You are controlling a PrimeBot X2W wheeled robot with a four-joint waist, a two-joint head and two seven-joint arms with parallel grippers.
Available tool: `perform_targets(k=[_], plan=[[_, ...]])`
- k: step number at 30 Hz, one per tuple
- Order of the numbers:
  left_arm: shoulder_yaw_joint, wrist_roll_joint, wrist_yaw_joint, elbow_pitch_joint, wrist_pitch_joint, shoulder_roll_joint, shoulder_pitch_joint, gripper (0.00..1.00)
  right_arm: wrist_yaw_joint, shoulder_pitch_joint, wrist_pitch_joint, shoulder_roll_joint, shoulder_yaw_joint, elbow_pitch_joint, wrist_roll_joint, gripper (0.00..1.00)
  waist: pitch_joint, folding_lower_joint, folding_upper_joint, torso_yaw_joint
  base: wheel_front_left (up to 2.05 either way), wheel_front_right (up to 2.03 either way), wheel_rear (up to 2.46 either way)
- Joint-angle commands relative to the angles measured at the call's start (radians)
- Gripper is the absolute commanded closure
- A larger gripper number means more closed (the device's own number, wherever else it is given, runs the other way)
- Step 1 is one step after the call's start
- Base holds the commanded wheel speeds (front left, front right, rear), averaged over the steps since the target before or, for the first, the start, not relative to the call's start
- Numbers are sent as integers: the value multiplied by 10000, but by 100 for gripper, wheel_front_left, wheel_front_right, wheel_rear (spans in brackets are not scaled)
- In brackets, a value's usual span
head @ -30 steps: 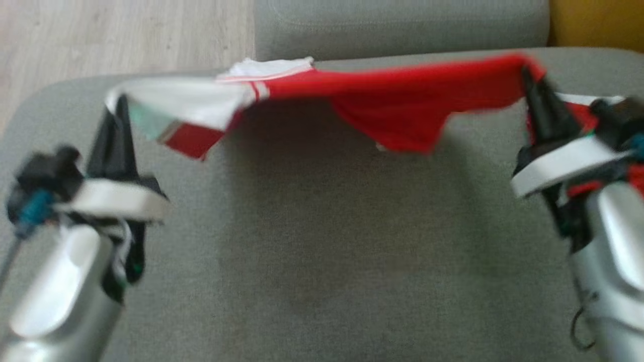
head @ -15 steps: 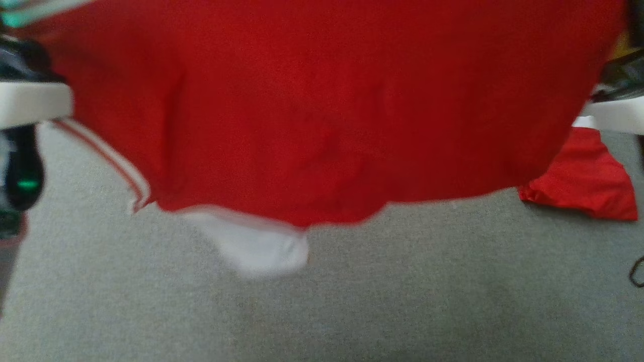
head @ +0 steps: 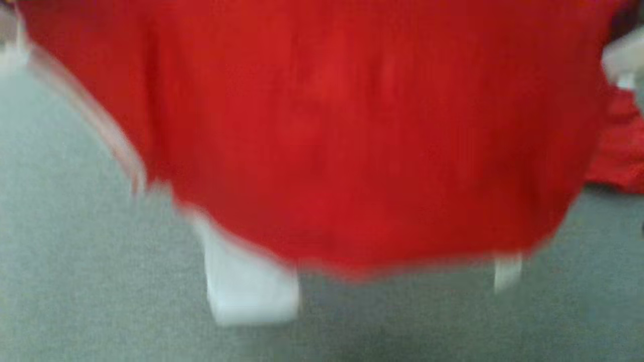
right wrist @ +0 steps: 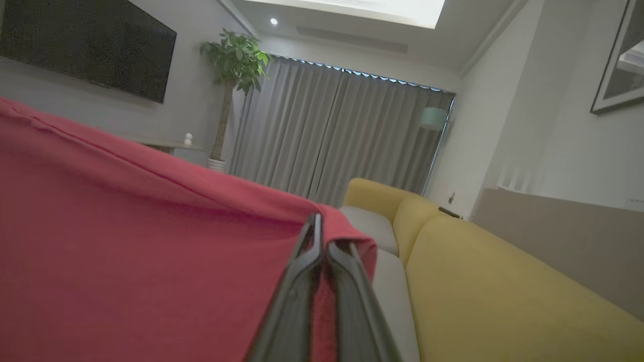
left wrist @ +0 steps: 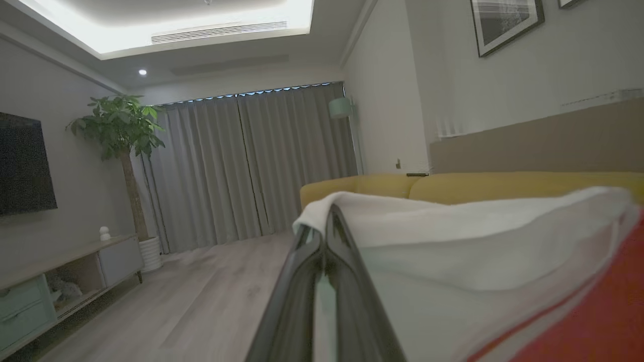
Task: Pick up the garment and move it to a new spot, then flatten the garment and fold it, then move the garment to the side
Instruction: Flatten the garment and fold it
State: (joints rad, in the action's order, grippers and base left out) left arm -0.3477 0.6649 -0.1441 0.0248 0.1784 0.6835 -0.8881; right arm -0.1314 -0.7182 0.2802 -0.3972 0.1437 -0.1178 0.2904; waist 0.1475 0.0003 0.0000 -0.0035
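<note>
Red cloth, blurred, hangs close before the head camera: the garment point(head: 342, 141) spreads across that view from nine o'clock to three o'clock, lifted above the grey cushion point(head: 75, 261); a white part of it dangles at about seven o'clock, a small white tab at five o'clock, and a pale striped edge runs up toward ten o'clock; more red cloth shows at three o'clock, and I cannot tell whether it touches the cushion. In the left wrist view the left gripper point(left wrist: 327, 217) has its two dark fingers pressed together on the garment's white end, which drapes over the tips and falls away toward four o'clock, turning red past a thin stripe; in the right wrist view the right gripper point(right wrist: 318, 221) has its fingers clamped on a red corner, the cloth stretching off toward nine o'clock. Beyond lies a yellow sofa point(right wrist: 503, 291) toward four o'clock; farther off, grey curtains point(right wrist: 327, 141) at twelve o'clock, a potted plant point(right wrist: 234, 55) at eleven o'clock, and a dark screen point(right wrist: 85, 45) at ten o'clock.
</note>
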Motion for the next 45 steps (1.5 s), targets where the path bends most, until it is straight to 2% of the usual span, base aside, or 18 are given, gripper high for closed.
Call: perform_targets(k=[1,4,8,11,16,19,24,30,32,35,41,45], plan=[[339,-247,198,-517,-79,296,-1314,100,7,-1163,-203,-223,209,335,8,100,935,-3,0,148,0,0,0],[-80,-721,695,-2621,-459,-187,-3035,100,7,-3050,-953,-272,766,2353,-157,100,1491,-3,0,258,0,0,0],[-301,-1399,982,-5079,-1485,-764,-5309,100,7,-5458,-2430,120,749,5058,-812,100,1983,-3,0,427,0,0,0],[-561,-1783,1224,-6473,-2301,-1196,-6391,100,7,-6540,-3506,366,751,6662,-1352,100,2135,-3,0,587,0,0,0],[-1053,-1882,1894,-8150,-3215,-1997,-6669,100,7,-6620,-4514,734,1218,8805,-1654,100,2234,-3,0,756,0,0,0],[-1453,-1969,2199,-8856,-3643,-2367,-6187,100,7,-6201,-4839,761,1368,9781,-1576,100,2259,-3,0,853,0,0,0],[-2085,-2140,2473,-9578,-4117,-2660,-4753,100,7,-5069,-4978,719,2274,10985,-1334,100,2064,-3,0,977,0,0,0],[-2675,-2132,2658,-9862,-4288,-2673,-2857,100,7,-3809,-4773,481,3356,11611,-574,100,1499,-3,0,1074,0,0,0],[-2872,-1976,2705,-9850,-4303,-2625,-2090,100,7,-3280,-4554,377,3943,11600,-164,100,1194,-3,0,1089,0,0,0],[-3630,-1586,2740,-9319,-3963,-2358,-687,100,7,-2364,-3849,-98,5338,11074,775,100,642,-3,0,1082,0,0,0],[-4878,-411,2745,-7203,-2717,-1198,855,100,7,-1313,-2564,-1335,7034,9620,2632,100,-79,-3,0,1106,0,0,0],[-5276,160,2746,-5665,-1928,-259,1625,100,7,-721,-1838,-2136,7836,8506,3802,100,-523,-3,0,1106,0,0,0]])
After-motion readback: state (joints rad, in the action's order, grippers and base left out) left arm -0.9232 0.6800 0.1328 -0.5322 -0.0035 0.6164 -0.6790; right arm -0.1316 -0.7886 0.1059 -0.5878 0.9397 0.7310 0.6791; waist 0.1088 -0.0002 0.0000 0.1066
